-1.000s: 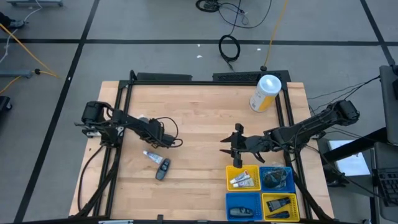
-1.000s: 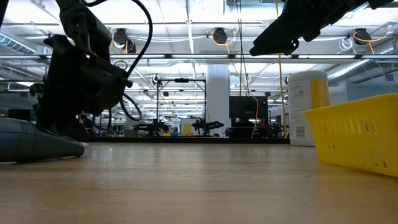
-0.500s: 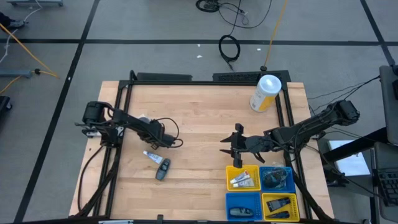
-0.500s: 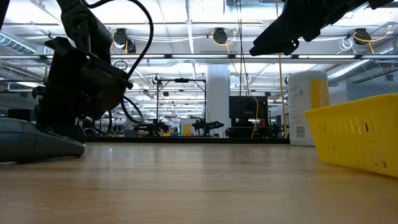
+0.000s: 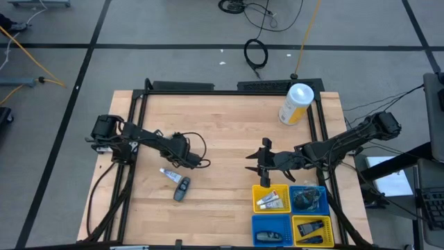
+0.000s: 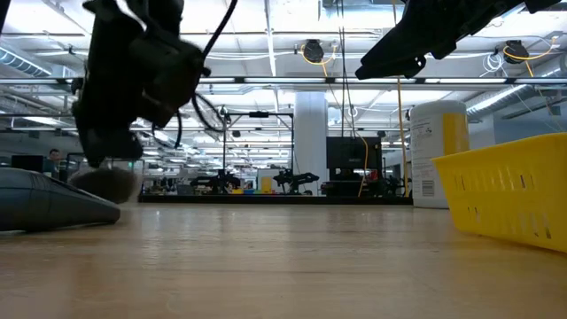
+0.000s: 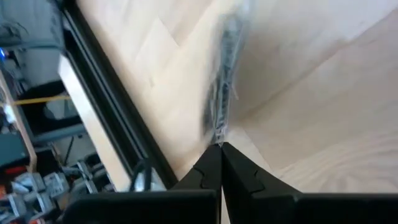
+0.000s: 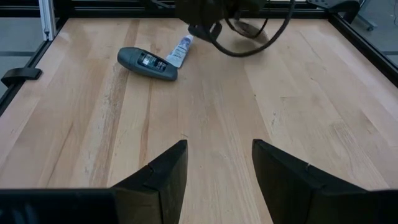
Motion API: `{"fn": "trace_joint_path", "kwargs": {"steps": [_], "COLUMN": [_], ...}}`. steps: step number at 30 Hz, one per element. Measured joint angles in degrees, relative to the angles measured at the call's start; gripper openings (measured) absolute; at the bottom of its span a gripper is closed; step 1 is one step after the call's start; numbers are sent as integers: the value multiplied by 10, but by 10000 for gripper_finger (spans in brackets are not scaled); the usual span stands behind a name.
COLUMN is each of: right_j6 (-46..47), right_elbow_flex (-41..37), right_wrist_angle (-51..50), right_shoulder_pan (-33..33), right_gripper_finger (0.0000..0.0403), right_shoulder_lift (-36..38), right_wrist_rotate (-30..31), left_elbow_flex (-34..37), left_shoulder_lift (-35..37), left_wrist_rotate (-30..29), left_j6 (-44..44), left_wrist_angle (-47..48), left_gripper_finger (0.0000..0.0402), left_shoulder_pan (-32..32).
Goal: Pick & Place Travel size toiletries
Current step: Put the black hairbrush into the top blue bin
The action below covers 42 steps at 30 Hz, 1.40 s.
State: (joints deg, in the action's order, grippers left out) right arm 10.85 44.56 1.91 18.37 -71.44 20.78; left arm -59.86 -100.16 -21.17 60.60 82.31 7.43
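From above, the left hand (image 5: 188,159) has swung a little toward the middle of the tabletop (image 5: 222,118) compared with a second ago, and its fingers have closed. That suggests a clear-wrapped item has just been picked up and the carry toward the bins can begin. A white tube (image 5: 169,173) and a dark grey oblong piece (image 5: 181,189) lie side by side just in front of that hand, not yet collected. The right hand (image 5: 257,162) waits half open and empty, beside the yellow bin (image 5: 262,190). The four bins at the near right corner already hold items. A white-and-yellow canister (image 5: 296,103) stands at the far right edge, well clear of any path.

At table level, the left hand (image 6: 106,155) has lifted off the wood where it sat low before; a blurred greyish lump hangs under it. The grey oblong piece (image 6: 53,202) rests on the wood beside it. The yellow bin (image 6: 509,199) is at the right, the canister (image 6: 437,151) behind it.

The left wrist view shows the fingers (image 7: 249,177) pressed together on what looks like a crinkled clear wrapper (image 7: 222,93), blurred by motion.

The right wrist view shows parted fingers (image 8: 161,180) holding nothing, with the tube (image 8: 181,50) and oblong piece (image 8: 147,63) far across open wood.
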Motion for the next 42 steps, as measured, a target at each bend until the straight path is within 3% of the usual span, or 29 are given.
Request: {"fn": "trace_joint_path", "kwargs": {"steps": [9,20,32,42], "right_j6": [0,-11,-45,-45], "right_elbow_flex": [0,0,0,0], "right_wrist_angle": [0,0,39,81], "right_shoulder_pan": [0,0,0,0], "right_gripper_finger": [171,171,171,171], "right_shoulder_lift": [0,0,0,0], "right_wrist_rotate": [0,1,1,2], "left_elbow_flex": [-125,-264,-297,-297], "left_shoulder_lift": [0,1,1,1], "left_wrist_rotate": [-55,-122,-118,-117], "left_j6": [-17,-92,-267,-335], "left_wrist_angle": [75,62,-142,-292], "left_gripper_finger": [0,0,0,0], "left_shoulder_pan": [34,83,116,106]}}
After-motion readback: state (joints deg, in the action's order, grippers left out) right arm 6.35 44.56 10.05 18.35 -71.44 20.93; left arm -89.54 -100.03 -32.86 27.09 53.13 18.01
